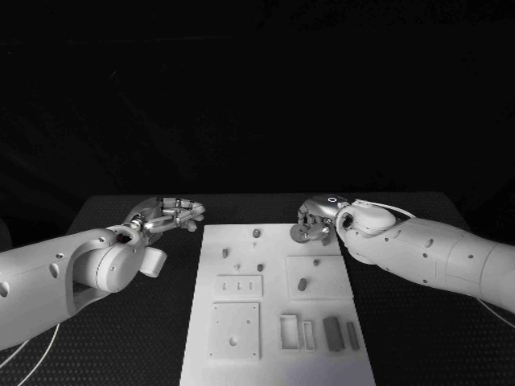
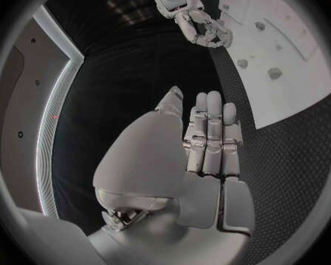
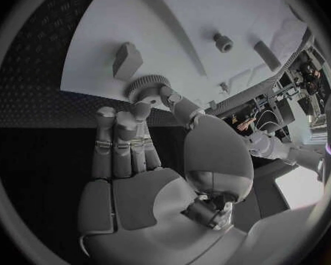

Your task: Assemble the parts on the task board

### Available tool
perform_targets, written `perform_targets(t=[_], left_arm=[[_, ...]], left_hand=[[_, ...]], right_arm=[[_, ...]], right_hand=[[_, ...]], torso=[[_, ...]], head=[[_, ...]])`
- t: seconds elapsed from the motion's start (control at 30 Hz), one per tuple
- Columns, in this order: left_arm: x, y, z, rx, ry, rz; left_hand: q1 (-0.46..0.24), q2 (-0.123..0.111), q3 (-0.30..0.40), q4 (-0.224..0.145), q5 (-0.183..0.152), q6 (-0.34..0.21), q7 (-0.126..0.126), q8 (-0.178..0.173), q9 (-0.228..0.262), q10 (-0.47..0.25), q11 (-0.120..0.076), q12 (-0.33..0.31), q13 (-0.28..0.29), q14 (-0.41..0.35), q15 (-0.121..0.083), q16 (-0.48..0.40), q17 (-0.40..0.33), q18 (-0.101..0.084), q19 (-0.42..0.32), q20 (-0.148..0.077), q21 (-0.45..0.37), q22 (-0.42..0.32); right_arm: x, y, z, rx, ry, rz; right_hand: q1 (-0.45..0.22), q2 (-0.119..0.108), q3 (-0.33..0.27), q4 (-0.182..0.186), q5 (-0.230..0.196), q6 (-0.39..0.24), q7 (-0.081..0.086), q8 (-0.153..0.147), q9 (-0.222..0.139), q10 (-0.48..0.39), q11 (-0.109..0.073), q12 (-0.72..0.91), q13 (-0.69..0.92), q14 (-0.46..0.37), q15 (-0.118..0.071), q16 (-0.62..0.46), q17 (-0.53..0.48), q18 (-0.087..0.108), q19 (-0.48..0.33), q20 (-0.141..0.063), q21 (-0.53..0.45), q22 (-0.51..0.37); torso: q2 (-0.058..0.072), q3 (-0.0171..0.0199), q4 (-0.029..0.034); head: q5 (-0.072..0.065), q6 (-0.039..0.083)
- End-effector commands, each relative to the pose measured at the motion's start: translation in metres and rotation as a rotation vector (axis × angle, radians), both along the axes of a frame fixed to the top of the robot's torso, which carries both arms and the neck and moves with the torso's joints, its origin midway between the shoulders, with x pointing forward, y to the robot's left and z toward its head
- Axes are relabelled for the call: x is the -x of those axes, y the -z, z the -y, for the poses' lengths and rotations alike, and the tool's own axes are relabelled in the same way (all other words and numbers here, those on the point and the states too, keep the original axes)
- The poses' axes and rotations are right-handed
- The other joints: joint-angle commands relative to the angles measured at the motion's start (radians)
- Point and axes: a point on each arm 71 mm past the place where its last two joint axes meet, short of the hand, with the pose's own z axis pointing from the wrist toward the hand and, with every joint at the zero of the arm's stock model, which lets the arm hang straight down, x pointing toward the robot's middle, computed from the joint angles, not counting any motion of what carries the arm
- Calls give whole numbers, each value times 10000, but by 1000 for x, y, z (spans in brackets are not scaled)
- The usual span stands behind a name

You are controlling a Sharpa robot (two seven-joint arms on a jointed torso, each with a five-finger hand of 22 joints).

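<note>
The white task board [image 1: 275, 301] lies in the middle of the black table. My right hand [image 1: 319, 219] is over the board's far right corner. It pinches a small toothed gear [image 3: 145, 88] between thumb and fingertips, just above the board's edge [image 3: 173, 17]. A grey block part [image 3: 126, 59] and a small round peg [image 3: 223, 42] stand on the board close to the gear. My left hand [image 1: 172, 213] hovers over the table left of the board's far left corner. Its fingers [image 2: 213, 135] are stretched out side by side and hold nothing.
Small pegs [image 1: 257, 233] dot the board's far half. Two dark bars [image 1: 331, 332] and two flat-lying frames [image 1: 289, 332] sit near its front right. A square plate [image 1: 236, 330] lies at front left. Black table [image 1: 118, 354] flanks the board on both sides.
</note>
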Motion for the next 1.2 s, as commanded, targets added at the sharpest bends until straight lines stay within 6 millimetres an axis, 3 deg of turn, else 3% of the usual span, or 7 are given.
perform_targets(t=[0.03,0.37,0.67,0.83,1.07,1.2], left_arm=[[0,-1,3,126,154,42],[0,-1,4,127,176,27],[0,-1,4,119,157,27],[0,-1,4,114,146,25],[0,-1,3,106,114,30],[0,-1,3,107,113,38]], left_hand=[[-62,-10,47,18,-43,20,41,-41,10,29,46,-43,12,-41,14,-63,-16,60,26,-71,63,-17],[-65,-5,48,20,-42,17,44,-47,12,29,47,-50,16,-40,13,-63,-16,55,25,-75,67,-22],[-69,-2,49,22,-41,15,46,-51,14,29,48,-55,18,-39,12,-63,-15,52,25,-77,70,-26],[-70,-2,49,22,-41,15,46,-51,14,29,48,-55,19,-39,12,-63,-15,52,25,-77,71,-26],[-76,4,50,25,-40,16,47,-53,16,31,49,-58,21,-38,12,-63,-15,49,25,-79,73,-30],[-77,3,50,23,-39,18,47,-53,17,32,48,-60,22,-38,11,-63,-15,48,25,-80,75,-31]], right_arm=[[6,18,-2,762,-163,-572],[7,24,-3,1004,-180,-1094],[6,26,-3,1101,-153,-1400],[7,26,-2,1038,-140,-1395],[7,13,-6,785,-182,-666],[5,3,-10,778,-246,-193]], right_hand=[[-12,-100,-9,-37,-53,30,7,32,-18,-36,-9,51,-17,-2,-74,43,-10,134,-1,-49,37,152],[-36,-33,-22,-35,-45,61,2,44,-18,-25,-13,100,-23,15,-73,97,-4,134,8,-57,72,154],[-31,343,312,90,-50,175,-17,77,-35,-91,-29,157,-63,-43,-81,149,-17,134,-51,-50,80,137],[16,400,435,103,-48,212,-28,93,-33,-96,-38,169,-68,-51,-88,159,-19,134,-60,-54,81,135],[-31,401,848,202,-44,354,-62,143,-42,-66,-71,258,-104,-40,-115,235,-33,134,-42,-50,151,144],[-164,404,902,299,-55,374,-63,151,-45,-117,-69,238,-153,-78,-113,220,-64,134,-62,-42,154,133]], torso=[[1,-9,-1],[-5,-13,18],[-2,-9,-6],[-1,-8,-2],[-6,-19,-5],[-4,-8,-16]], head=[[-12,-18],[-25,-53],[-27,-41],[-32,-28],[-9,-14],[-7,34]])
